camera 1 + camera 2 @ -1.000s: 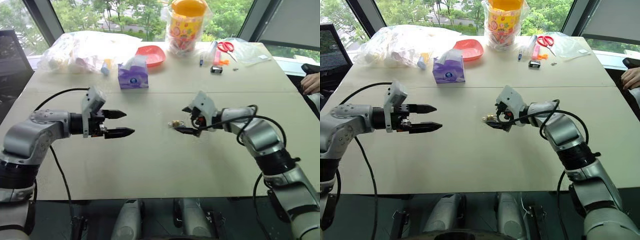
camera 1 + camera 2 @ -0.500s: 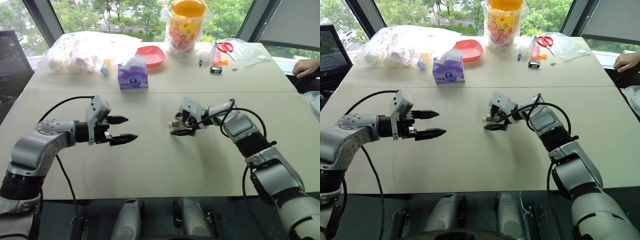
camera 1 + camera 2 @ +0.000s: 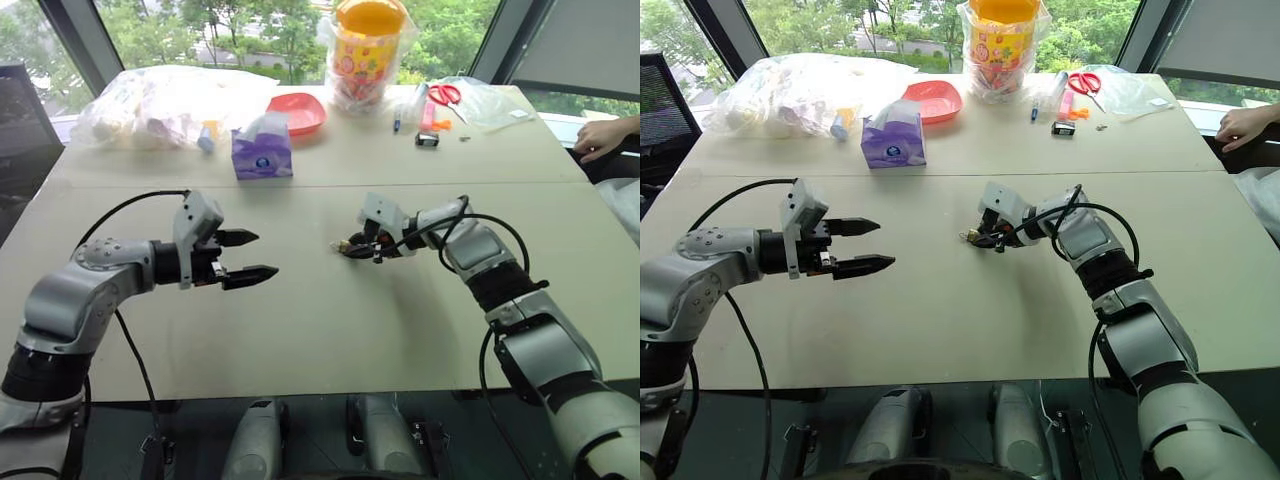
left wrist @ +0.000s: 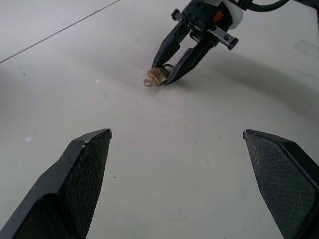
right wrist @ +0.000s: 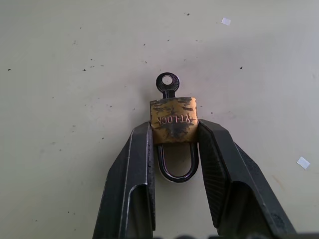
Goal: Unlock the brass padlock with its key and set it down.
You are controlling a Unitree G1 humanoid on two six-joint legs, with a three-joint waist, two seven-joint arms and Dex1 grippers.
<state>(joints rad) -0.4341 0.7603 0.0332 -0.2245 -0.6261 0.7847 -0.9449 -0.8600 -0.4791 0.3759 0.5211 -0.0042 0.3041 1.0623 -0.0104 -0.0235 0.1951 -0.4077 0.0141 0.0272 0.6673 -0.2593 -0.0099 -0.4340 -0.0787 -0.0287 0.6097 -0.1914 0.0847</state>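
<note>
Table: the broad beige tabletop (image 3: 300,320) bears everything; the lock lies flat on it under the right gripper's tips.
Left gripper: the left gripper (image 3: 262,256) hangs above the table with its two black fingers spread wide, holding nothing, well apart from the lock and pointed toward it.
Right gripper: the right gripper (image 5: 174,144) is clamped on the lock's body, one finger on each side face, tips down near the tabletop.
Padlock: the small brass block padlock (image 5: 174,120) with a thin dark shackle loop sits between those fingertips, shackle toward the palm and seemingly closed.
Key: the small dark round-headed key (image 5: 167,82) sticks out of the body's far end, just beyond the fingertips.
Risk: the grip looks shallow on smooth brass; turning the key could twist the lock out or slide it across the table.
Risk, key: the wide left fingers may miss the tiny head or push it crooked.
</note>
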